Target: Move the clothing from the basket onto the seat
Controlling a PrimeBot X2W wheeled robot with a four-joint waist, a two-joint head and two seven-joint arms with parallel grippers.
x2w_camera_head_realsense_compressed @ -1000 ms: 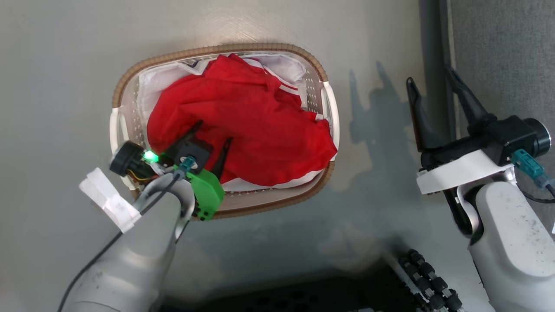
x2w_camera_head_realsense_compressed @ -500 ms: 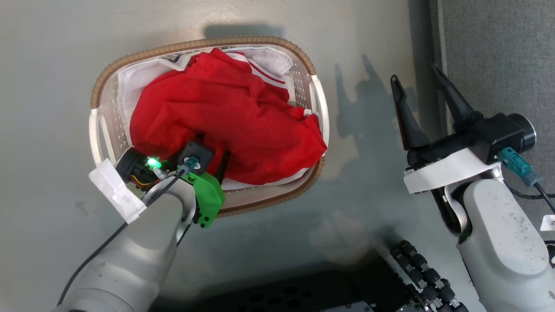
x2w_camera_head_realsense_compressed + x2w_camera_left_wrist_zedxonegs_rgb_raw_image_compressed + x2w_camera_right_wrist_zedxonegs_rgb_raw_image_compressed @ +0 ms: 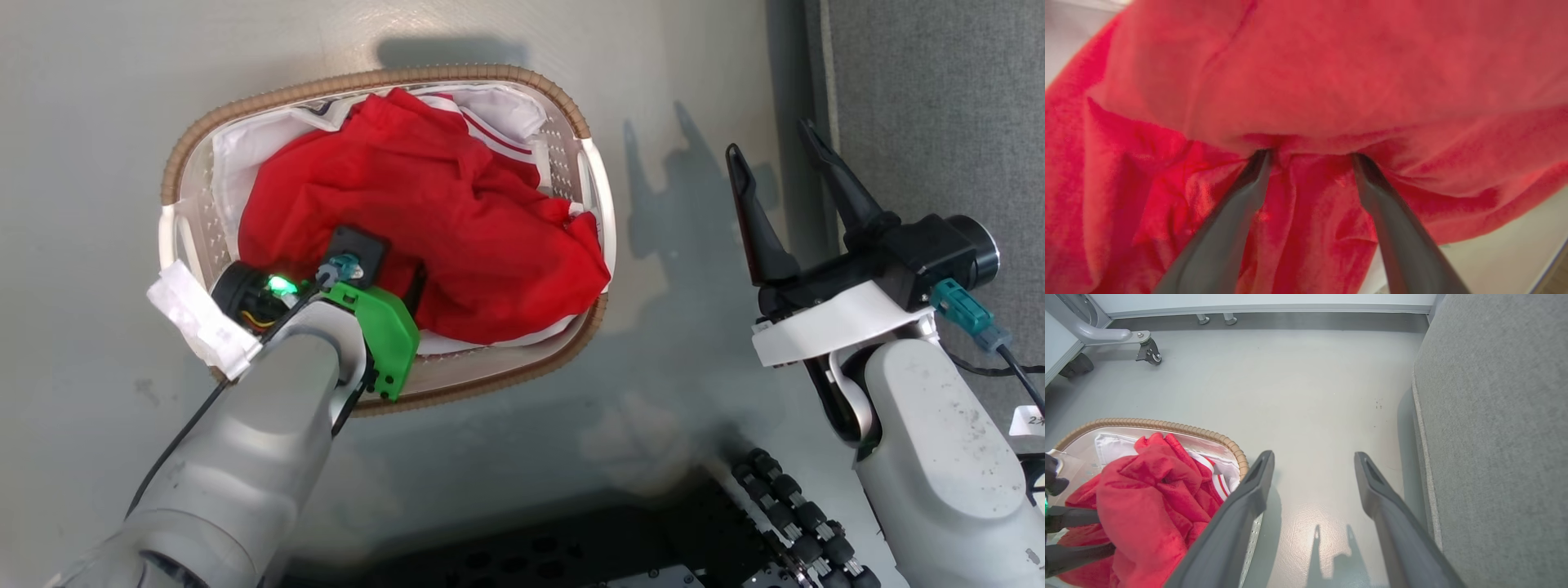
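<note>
Left gripper [image 3: 1310,157] is seen with its jaws spread wide and nothing yet clamped; its two fingers [image 3: 1237,212] are pushed tip-first into the clothing [image 3: 457,220], with a fold of red cloth between them and a bulge hanging over the tips. A second ago both fingers were shown clear above the heap; since then they have been driven down into its near-left part until the tips are buried; the head view has also slid, which is put down to the camera, not to the basket [image 3: 367,79]. The reach is judged done, and a closing of the jaws is what is called for next; enough cloth seems bracketed for a pinch, though a thin layer alone could be caught and slip on the lift. Right gripper [image 3: 770,140] is held open and empty over the floor [image 3: 98,122], between basket and seat [image 3: 939,106], touching neither. All the clothing is lodged in the basket, none of it on the seat; the heap is laid with its long axis across the head view, along the basket's own length, its right end bulging toward the seat side and reaching the rim there; striped trim [image 3: 498,143] is turned up at the far right.
</note>
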